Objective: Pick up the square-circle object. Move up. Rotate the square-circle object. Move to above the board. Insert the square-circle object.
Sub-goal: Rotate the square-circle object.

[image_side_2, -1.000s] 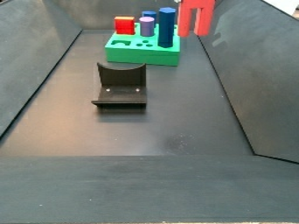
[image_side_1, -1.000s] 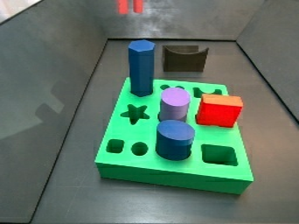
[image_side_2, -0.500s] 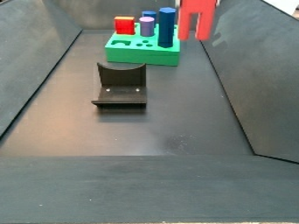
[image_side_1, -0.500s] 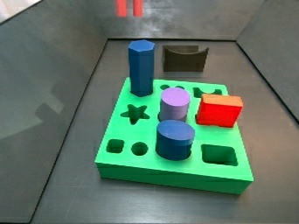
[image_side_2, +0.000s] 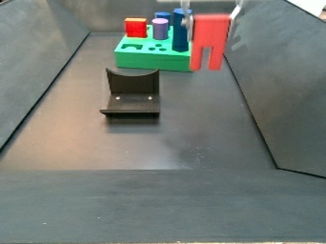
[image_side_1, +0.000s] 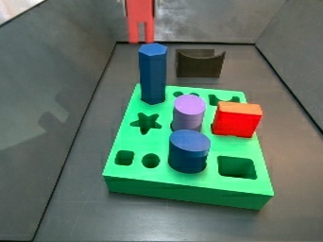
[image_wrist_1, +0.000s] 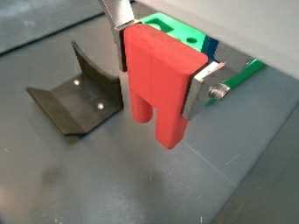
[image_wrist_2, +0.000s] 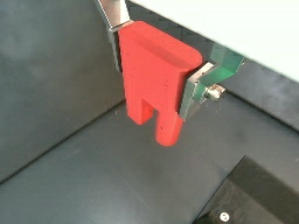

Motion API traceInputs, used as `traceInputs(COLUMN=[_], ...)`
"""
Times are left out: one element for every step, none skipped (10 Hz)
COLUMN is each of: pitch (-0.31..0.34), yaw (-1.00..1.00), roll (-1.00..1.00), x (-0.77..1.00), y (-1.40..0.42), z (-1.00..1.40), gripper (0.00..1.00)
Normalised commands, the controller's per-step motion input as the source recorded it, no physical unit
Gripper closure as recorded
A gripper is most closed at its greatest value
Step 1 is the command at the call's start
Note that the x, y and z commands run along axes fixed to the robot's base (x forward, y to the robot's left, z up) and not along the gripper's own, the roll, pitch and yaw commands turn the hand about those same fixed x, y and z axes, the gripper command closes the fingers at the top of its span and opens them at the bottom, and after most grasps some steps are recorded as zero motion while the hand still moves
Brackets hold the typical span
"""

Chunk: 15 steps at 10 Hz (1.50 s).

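Dark grey flooring and sloped grey walls enclose the whole scene, and the gripper (image_wrist_1: pixel 158 74) hangs above that floor, clear of it. Its fingers (image_wrist_1: pixel 119 48) are clamped on the block end of the square-circle object (image_wrist_1: pixel 159 80), one silver plate on each flat side, with the prongs pointing down and free in both wrist views. Nothing else sits between the plates.

Just outward from the piece, a wrist view shows the fixture (image_wrist_1: pixel 73 98) standing on the floor at about nine o'clock of the prongs, apart from them. At about one o'clock behind the piece lies an edge of the board (image_wrist_1: pixel 184 33).

In a side view the piece (image_side_2: pixel 212 40) hangs just beside the board (image_side_2: pixel 155 59), near its right edge, close to the blue prism (image_side_2: pixel 182 30). The other side camera shows it (image_side_1: pixel 139 20) high at the twelve o'clock end, behind the prism (image_side_1: pixel 151 72). On the board stand also a purple cylinder (image_side_1: pixel 188 113), a blue cylinder (image_side_1: pixel 190 150) and a red cube (image_side_1: pixel 236 119).

Lowering the piece to the floor beside the board seems to be the step in hand. To do it well, hold the prongs plumb, and lower the piece straight down to the floor before letting go; which hole it fits I cannot tell from here.
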Motion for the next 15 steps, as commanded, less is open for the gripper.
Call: traceInputs(pitch=[-0.062,-0.061,-0.055,-0.056,-0.059,-0.057,-0.051,-0.048,-0.040,-0.019,-0.014,0.019,0.038,0.053,0.056], yaw=[-0.06,-0.06,-0.06,-0.06,-0.06,-0.05,-0.05,-0.05,-0.05,-0.05,-0.05,-0.04,-0.03,-0.02,-0.01], roll=[-0.18,-0.17,-0.16,-0.14,-0.13,-0.12,-0.10,-0.10,0.11,0.11,0.11,0.10,0.08,0.06,0.05], x=[0.01,0.01,0.01,0.01,0.01,0.01,0.01,0.02,0.00,0.00,0.00,-0.03,-0.04,-0.02,-0.02], y=[0.02,0.03,0.04,0.04,0.04,0.04,0.03,0.04,0.00,0.00,0.00,0.00,-0.01,0.00,0.00], z=[-1.00,-1.00,-1.00,-1.00,-0.78,-0.67,-0.40,-0.30,0.00,1.00,1.00,1.00,0.90,0.68,0.56], gripper=[1.00,1.00,1.00,1.00,1.00,1.00,1.00,1.00,0.00,0.00,0.00,0.00,0.00,0.00,0.00])
